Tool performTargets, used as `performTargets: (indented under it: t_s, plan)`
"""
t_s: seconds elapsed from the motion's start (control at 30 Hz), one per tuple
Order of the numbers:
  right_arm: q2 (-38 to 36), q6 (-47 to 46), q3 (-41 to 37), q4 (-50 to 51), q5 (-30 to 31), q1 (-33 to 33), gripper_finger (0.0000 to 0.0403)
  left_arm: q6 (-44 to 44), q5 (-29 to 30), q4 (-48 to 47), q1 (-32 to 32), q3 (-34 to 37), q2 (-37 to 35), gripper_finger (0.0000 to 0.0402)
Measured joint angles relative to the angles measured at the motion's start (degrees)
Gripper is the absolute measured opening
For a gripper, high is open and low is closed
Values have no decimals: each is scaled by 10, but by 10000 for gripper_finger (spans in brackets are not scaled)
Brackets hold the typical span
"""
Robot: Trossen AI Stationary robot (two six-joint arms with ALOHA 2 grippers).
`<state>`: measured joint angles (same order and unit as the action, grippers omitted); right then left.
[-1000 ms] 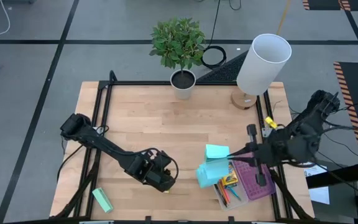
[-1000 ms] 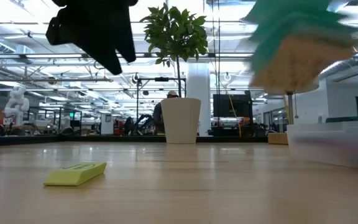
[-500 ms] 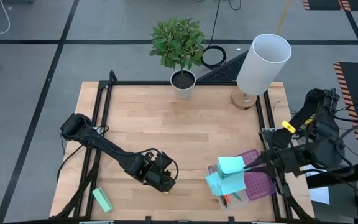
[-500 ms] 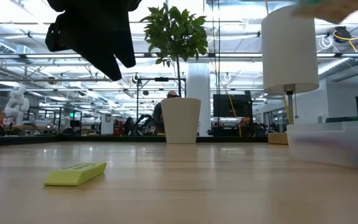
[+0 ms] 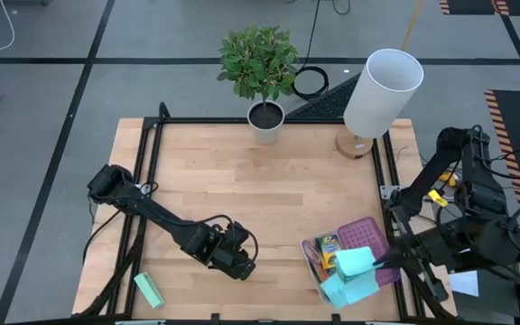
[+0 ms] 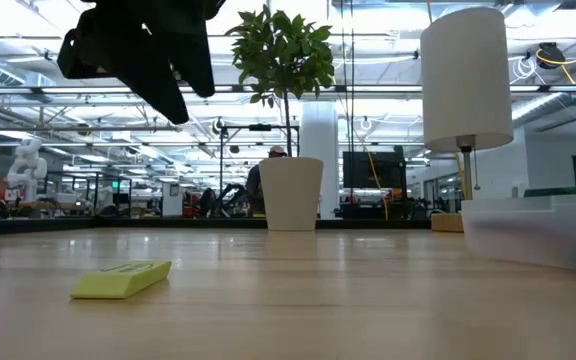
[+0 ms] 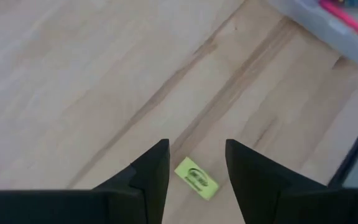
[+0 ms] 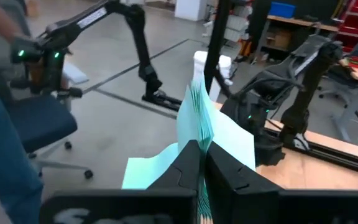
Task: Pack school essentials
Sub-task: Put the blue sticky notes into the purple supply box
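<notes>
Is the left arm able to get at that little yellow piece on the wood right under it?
Probably yes: the left gripper hangs open directly above the tiny yellow piece, with only bare table around it.

Right gripper (image 5: 379, 265) holding the light-blue sticky-note pad (image 5: 354, 274) over the clear box (image 5: 311, 262)
Left gripper (image 5: 239, 264) hangs mid-tabletop (image 5: 242, 181); mint-green block (image 5: 149, 290) sits near the front-left corner.

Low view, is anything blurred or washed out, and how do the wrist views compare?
Low view: bright ceiling lights glare behind the plant, the left gripper is a dark silhouette. Left wrist view: the tiny yellow piece is sharp, the tray edge soft. Right wrist view: the sticky-note pad is slightly blurred.
</notes>
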<state>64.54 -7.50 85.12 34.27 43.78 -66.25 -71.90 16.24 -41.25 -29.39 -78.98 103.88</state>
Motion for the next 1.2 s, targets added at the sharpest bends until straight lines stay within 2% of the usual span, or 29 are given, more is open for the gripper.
performTargets:
  t_s: [0.3, 0.9, 1.2]
  plan:
    - [0, -23, 0, 53, 2, -14, 2, -35, 7, 76, 1, 0, 0, 159]
    - [0, -41, -81, 41, 13, -14, 2, -39, 16, 85, 1, -1, 0, 158]
    - [0, -89, -131, 37, 11, -14, 2, -37, 17, 85, 0, -1, 0, 158]
